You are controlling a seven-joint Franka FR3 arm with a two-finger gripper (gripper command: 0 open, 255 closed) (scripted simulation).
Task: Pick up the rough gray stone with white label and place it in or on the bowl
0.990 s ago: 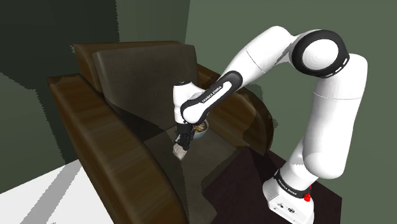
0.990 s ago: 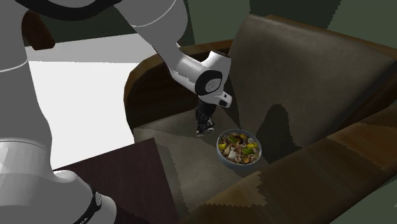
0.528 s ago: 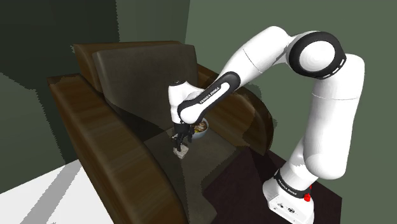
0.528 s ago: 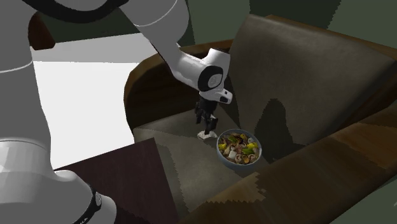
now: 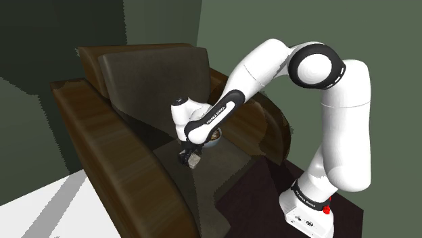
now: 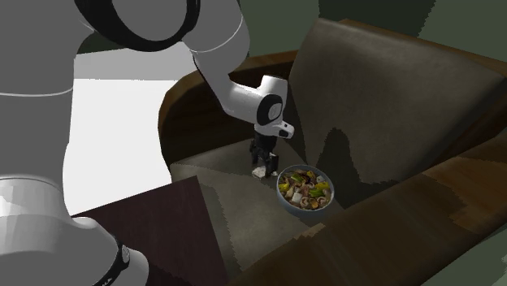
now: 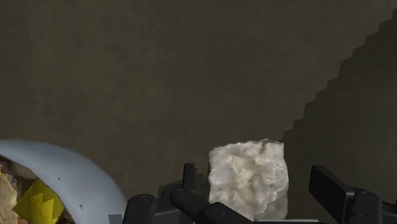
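Since half a second ago the arm has swung lower and the gripper (image 6: 260,162) has come down to the sofa's seat cushion (image 6: 244,199). Its fingers stand wide on either side of the pale rough stone (image 7: 247,178), which lies there unclasped. Just to the second exterior view's right sits the food-filled bowl (image 7: 70,172). Closing, lifting and placing appear still to be done.

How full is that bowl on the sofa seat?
Full: the bowl is heaped to its rim with mixed yellow, brown and pale pieces.
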